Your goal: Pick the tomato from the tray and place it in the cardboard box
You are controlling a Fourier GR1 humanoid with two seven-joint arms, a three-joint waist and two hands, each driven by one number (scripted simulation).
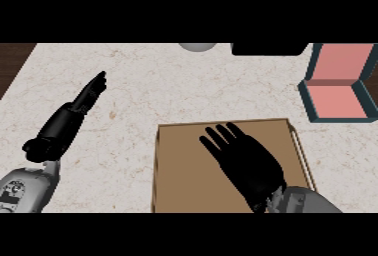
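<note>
Out on the left the left robot hand rests over the bench, fingers straight together; centre-right, the right robot hand spreads open above the brown tray. No tomato shows, perhaps hidden beneath that palm. I'd expect it smooth and squashy, best cupped round its middle, and far right the box carries no readable writing.

Pale speckled stone counter spread below me, dark wood floor along its left edge, even light, soft shadows on the countertop
</note>
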